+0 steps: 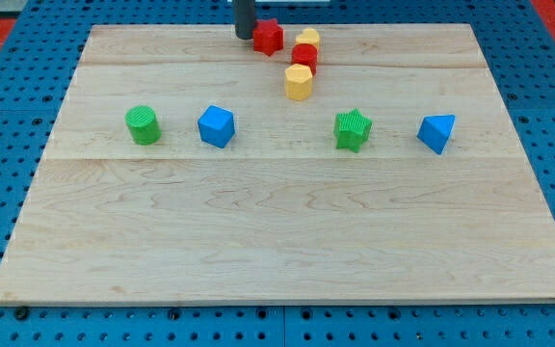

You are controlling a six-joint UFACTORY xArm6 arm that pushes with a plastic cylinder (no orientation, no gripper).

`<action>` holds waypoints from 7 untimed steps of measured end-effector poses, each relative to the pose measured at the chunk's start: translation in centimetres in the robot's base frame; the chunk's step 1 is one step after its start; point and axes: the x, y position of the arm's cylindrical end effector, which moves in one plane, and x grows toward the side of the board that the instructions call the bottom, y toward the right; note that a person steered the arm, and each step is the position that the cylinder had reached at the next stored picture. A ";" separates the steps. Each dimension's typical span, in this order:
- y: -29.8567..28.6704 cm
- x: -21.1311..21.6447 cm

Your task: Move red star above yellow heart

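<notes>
The red star (268, 37) lies near the top edge of the wooden board (277, 241), a little left of centre. My tip (245, 37) stands right at the star's left side, touching or nearly touching it. The yellow heart (307, 39) lies just right of the star, at about the same height in the view, with a small gap between them. A red block (304, 56) sits directly below the heart, and a yellow hexagonal block (299, 83) sits below that, the three forming a short slanted column.
A green cylinder (143, 125) and a blue cube-like block (216, 126) lie at the middle left. A green star (353, 130) and a blue pyramid-like block (436, 133) lie at the middle right. Blue pegboard surrounds the board.
</notes>
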 end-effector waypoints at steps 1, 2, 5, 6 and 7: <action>-5.3 3.5; -2.5 5.0; -0.8 0.8; 1.8 0.8; 2.5 -0.1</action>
